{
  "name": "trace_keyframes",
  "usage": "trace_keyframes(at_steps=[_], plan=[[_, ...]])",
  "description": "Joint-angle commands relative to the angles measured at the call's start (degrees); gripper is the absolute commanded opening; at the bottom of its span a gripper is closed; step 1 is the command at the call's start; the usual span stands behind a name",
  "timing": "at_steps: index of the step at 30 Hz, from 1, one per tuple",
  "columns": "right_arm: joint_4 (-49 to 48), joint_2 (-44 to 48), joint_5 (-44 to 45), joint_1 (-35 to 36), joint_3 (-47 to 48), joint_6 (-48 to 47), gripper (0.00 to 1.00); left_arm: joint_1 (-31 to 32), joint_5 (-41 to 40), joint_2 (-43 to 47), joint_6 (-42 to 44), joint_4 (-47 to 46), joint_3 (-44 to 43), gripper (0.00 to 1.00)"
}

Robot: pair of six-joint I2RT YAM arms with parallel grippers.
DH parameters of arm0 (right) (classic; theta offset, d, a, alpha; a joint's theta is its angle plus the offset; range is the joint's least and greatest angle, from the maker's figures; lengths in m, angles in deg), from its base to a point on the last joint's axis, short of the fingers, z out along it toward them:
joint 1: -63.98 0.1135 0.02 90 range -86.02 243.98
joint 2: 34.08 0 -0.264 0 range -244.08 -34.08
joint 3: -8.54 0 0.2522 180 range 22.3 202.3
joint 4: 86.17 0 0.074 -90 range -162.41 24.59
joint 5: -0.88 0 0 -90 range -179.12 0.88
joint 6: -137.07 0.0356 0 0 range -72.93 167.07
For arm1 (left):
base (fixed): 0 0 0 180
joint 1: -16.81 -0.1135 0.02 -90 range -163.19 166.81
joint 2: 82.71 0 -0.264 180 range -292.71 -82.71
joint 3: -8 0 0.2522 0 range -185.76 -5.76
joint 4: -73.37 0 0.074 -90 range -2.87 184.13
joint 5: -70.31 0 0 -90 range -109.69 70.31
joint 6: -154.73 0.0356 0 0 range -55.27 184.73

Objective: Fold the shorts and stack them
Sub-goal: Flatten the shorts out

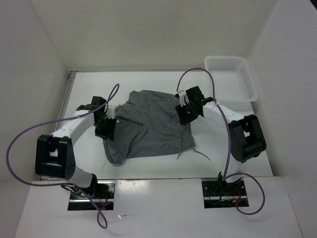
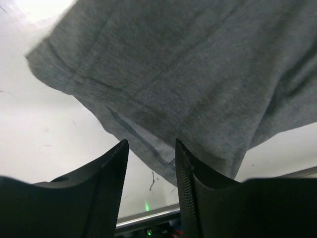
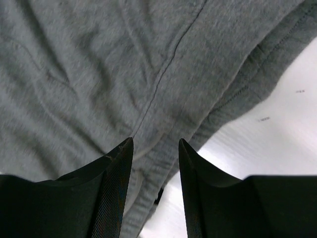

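Shorts [image 1: 148, 124] lie mid-bench, rumpled and only partly spread, and nothing is folded yet. Bench [image 1: 212, 150] is plain white. Basket [image 1: 233, 74] sits at the far right corner, well apart from the cloth.

Handling, my read:
- Soft mid-grey knit, light and floppy, with no stiffness. It will drape and sag from any pinch point and drag rather than slide clean.
- Not fragile and not slippery. The risk is pinching one layer only, or bunching.
- Drawstring [image 1: 202, 154] trails loose off the near right edge onto the bench. It could snag or end up hanging out of the fold.

Where to grab: the stitched edges, which are thicker and hold a pinch better than the open panel.
- Left end effector [image 1: 105, 128] is at the left edge of the cloth, jaws parted a moderate gap and holding nothing. Left wrist view shows the double-stitched hem [image 2: 124, 126] just ahead of the fingertips.
- Right end effector [image 1: 187, 114] is over the far right part, jaws also parted and holding nothing. Right wrist view shows a long seam [image 3: 168, 64] running under it and a stitched band [image 3: 257, 64], likely the waistband, just to the right. Take the band, not the panel.

Labels: no brand, tag or print readable on the shorts, the basket or the arms.
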Motion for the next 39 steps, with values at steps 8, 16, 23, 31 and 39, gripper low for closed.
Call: trace_keyframes(at_steps=[8,16,23,31,39], plan=[[-6.87,-4.15,-0.60,-2.73,1.30,3.01,0.47,-3.49,4.29,-16.49,0.23,11.12,-7.93,0.44],[-6.87,-5.29,-1.12,-2.73,1.30,3.01,0.53,-4.02,8.59,-19.38,0.23,10.59,-10.72,0.54],[-6.35,-6.43,-3.76,-2.73,1.83,0.37,0.53,-4.02,8.60,-22.28,0.23,9.09,-10.92,0.54],[-4.68,-4.86,-5.70,-2.73,0.68,-1.30,0.49,-4.02,5.44,-21.77,0.23,7.95,-8.98,0.53],[-5.20,-4.32,-6.22,-2.73,0.16,-1.30,0.31,-4.02,10.44,-24.31,0.23,7.25,-10.21,0.25]])
